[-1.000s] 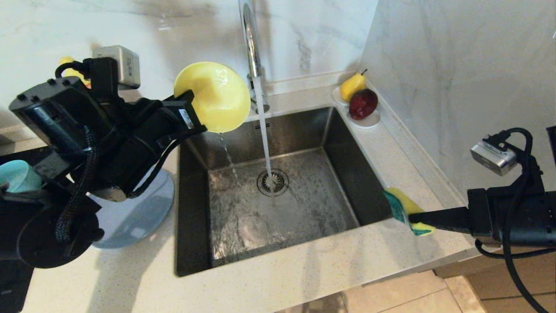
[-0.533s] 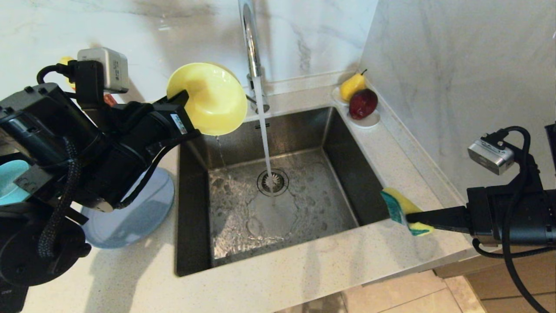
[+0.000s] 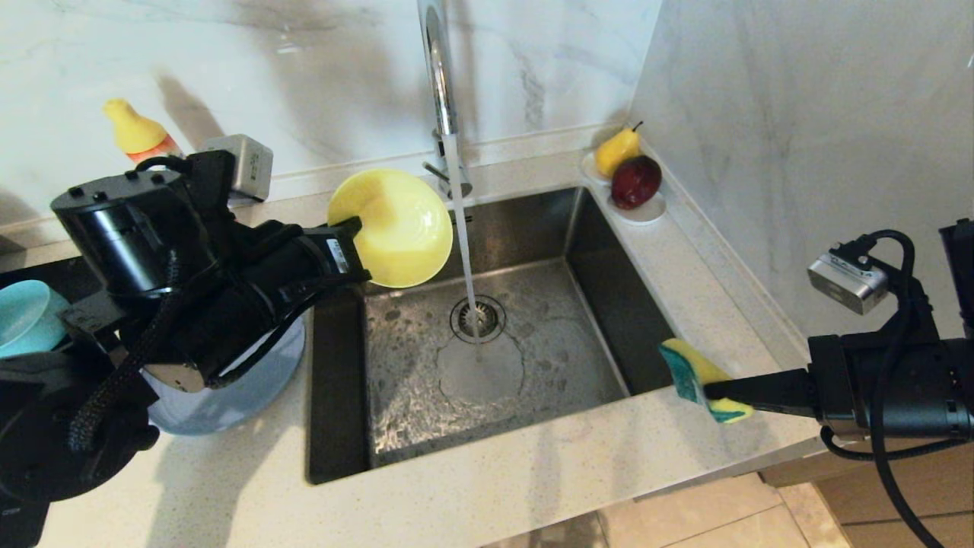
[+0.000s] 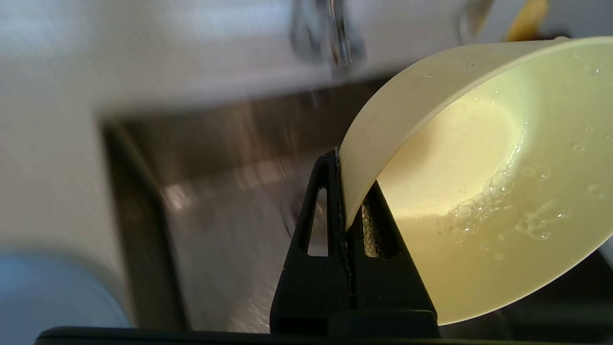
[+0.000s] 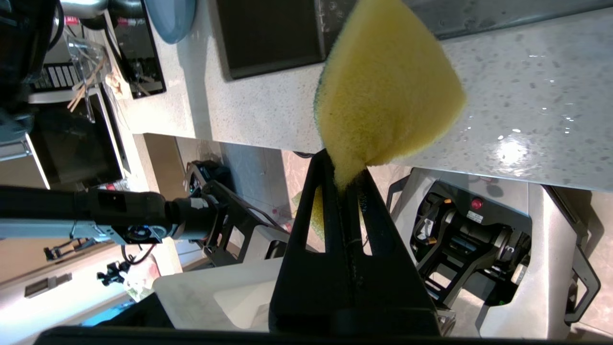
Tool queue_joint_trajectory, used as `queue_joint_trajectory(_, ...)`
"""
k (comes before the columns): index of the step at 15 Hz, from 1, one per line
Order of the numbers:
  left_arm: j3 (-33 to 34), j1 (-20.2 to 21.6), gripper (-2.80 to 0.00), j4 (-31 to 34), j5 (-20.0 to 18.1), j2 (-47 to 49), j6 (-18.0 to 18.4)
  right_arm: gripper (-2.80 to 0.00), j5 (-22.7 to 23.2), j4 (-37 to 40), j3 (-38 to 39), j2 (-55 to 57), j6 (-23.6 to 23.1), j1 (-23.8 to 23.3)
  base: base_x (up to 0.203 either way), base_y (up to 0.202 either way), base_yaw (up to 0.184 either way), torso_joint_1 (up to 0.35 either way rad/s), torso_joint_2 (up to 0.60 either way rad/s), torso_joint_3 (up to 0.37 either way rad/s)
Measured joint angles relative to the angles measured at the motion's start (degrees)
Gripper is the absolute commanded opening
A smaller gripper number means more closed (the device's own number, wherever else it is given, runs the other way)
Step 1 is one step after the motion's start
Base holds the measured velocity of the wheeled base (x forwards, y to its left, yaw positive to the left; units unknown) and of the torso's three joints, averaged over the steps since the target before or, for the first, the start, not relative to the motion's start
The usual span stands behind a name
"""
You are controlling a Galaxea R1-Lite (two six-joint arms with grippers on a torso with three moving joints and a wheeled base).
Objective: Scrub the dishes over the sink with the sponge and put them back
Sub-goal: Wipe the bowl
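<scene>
Yellow-green bowl (image 3: 396, 227) lowered toward sink (image 3: 487, 335), left hand (image 3: 351, 245) pinching rim; right hand (image 3: 711, 390) clenching sponge (image 3: 696, 373)

The left gripper (image 3: 354, 245) has come down and moved a bit toward 3 o'clock, taking the yellow-green bowl (image 3: 396, 228) with it. Before, the bowl was high up in front of the wall, by the tap (image 3: 440, 84). Now it hangs low over the back left corner of the sink (image 3: 609, 304), close to the stream of water (image 3: 466, 259). Water was dripping from the bowl's edge before; now no drips show. The arm dropping has uncovered a yellow and orange bottle (image 3: 137, 133) at the wall. The sponge (image 3: 696, 373) in the right gripper (image 3: 715, 390) has slid a little toward 9 o'clock, nearer the sink's edge. The puddle in the sink is still there.
</scene>
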Motion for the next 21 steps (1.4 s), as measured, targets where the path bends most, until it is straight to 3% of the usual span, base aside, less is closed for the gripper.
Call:
queue_joint_trajectory(4, -9.2, -1.3, -2.80, 29.3, -6.6, -2.5, -15.0, -2.80, 0.2, 1.2, -1.0, -1.5, -0.2, 0.2, 0.000, 0.000, 0.000, 0.000, 0.00, 0.000)
queue_joint_trajectory(6, -10.8, -2.7, -2.80, 37.8, -7.9, -3.1, -17.4, -2.80, 0.4, 1.1, -1.7, -2.2, -0.3, 0.6, 0.000, 0.000, 0.000, 0.000, 0.00, 0.000)
queue_joint_trajectory(9, -11.2, -7.5, -2.80, 40.1, -7.7, -1.9, -18.2, -2.80, 2.6, 0.8, -3.1, -3.1, -0.3, 1.7, 0.000, 0.000, 0.000, 0.000, 0.00, 0.000)
queue_joint_trajectory(13, -10.7, -10.8, -2.80, 40.3, -7.5, -0.2, -19.0, -2.80, 3.7, 1.3, -4.9, -3.9, -0.3, 2.7, 0.000, 0.000, 0.000, 0.000, 0.00, 0.000)
queue_joint_trajectory(17, -10.6, -13.8, -2.80, 39.5, -2.2, 3.6, -19.5, -2.80, 4.0, 1.3, -6.6, -4.7, -0.2, 5.8, 0.000, 0.000, 0.000, 0.000, 0.00, 0.000)
queue_joint_trajectory(21, -13.7, -14.7, -2.80, 39.4, 0.2, 6.9, -23.5, -2.80, 4.0, 1.3, -9.8, -3.4, -0.2, 10.1, 0.000, 0.000, 0.000, 0.000, 0.00, 0.000)
